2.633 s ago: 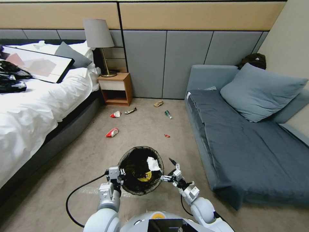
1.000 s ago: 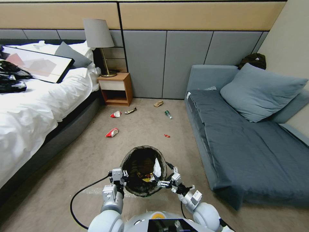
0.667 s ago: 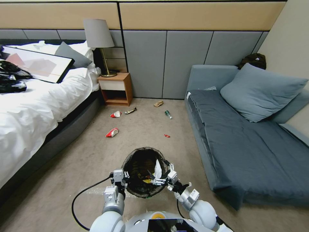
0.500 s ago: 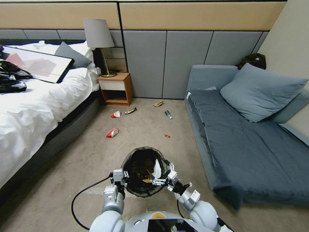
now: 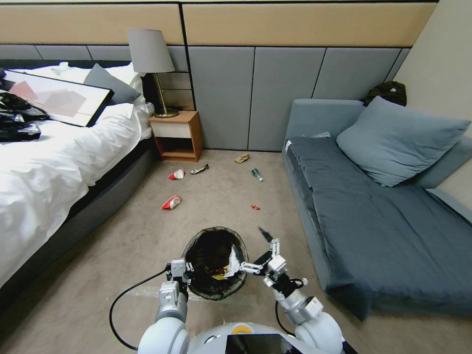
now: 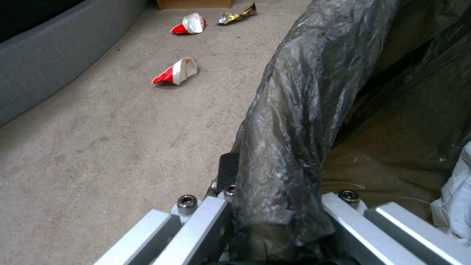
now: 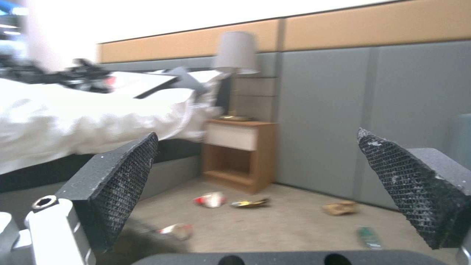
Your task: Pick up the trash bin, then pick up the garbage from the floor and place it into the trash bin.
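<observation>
The trash bin (image 5: pixel 215 284), lined with a black bag, is straight ahead of me. My left gripper (image 5: pixel 178 271) is shut on its near-left rim. The left wrist view shows the bagged rim (image 6: pixel 289 121) clamped in the left gripper (image 6: pixel 275 206). A white tissue (image 5: pixel 233 258) and a yellow scrap (image 5: pixel 222 271) lie inside. My right gripper (image 5: pixel 253 249) is open and holds nothing, just right of the rim; its pads (image 7: pixel 123 184) stand wide apart. Garbage on the floor (image 5: pixel 211 196): red-and-white wrappers (image 5: pixel 171 202) (image 5: pixel 177 174), a gold wrapper (image 5: pixel 199 169), brown paper (image 5: pixel 242 158), a green bottle (image 5: pixel 256 174).
A bed (image 5: pixel 54 162) runs along the left, and a grey sofa (image 5: pixel 373 216) along the right. A wooden nightstand (image 5: pixel 177 135) with a lamp stands against the back wall. A small red scrap (image 5: pixel 254 207) lies mid-floor. A black cable (image 5: pixel 123 300) loops by my left arm.
My right gripper reached over the bin beside the tissue, then drew back up and to the right, open. The tissue now sits lower inside. The left gripper kept its hold on the rim.
</observation>
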Motion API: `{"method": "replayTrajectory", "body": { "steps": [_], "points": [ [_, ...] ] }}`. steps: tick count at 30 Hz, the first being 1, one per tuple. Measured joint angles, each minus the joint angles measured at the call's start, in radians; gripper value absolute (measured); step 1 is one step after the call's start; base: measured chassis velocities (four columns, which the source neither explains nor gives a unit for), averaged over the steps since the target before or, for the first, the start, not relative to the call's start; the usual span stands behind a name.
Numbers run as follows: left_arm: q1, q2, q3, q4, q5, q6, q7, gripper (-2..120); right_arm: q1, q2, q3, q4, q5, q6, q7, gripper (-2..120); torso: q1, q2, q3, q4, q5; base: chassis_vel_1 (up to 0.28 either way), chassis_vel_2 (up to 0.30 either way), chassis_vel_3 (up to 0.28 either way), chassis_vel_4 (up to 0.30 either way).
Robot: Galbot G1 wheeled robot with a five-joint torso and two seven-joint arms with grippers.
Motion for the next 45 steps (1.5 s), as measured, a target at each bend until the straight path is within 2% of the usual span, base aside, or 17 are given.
{"method": "replayTrajectory", "body": {
  "steps": [16, 27, 45],
  "points": [
    [-0.011, -0.001, -0.027, -0.036, 0.002, -0.006, -0.002, 0, -0.038, 0.081, 0.126, -0.132, 0.034, 0.104, 0.140, 100, 0.000, 0.000, 0.000, 0.0001, 0.0000, 0.000, 0.000, 0.000, 0.000],
    [-0.004, -0.016, -0.029, -0.042, 0.013, -0.011, -0.003, 0, -0.036, 0.109, 0.132, -0.208, 0.028, 0.191, 0.137, 100, 0.000, 0.000, 0.000, 0.0001, 0.0000, 0.000, 0.000, 0.000, 0.000],
    [0.005, -0.021, -0.028, -0.050, 0.029, -0.021, -0.003, 0, -0.001, 0.111, 0.133, -0.254, -0.006, 0.181, 0.131, 100, 0.000, 0.000, 0.000, 0.0001, 0.0000, 0.000, 0.000, 0.000, 0.000]
  ]
}}
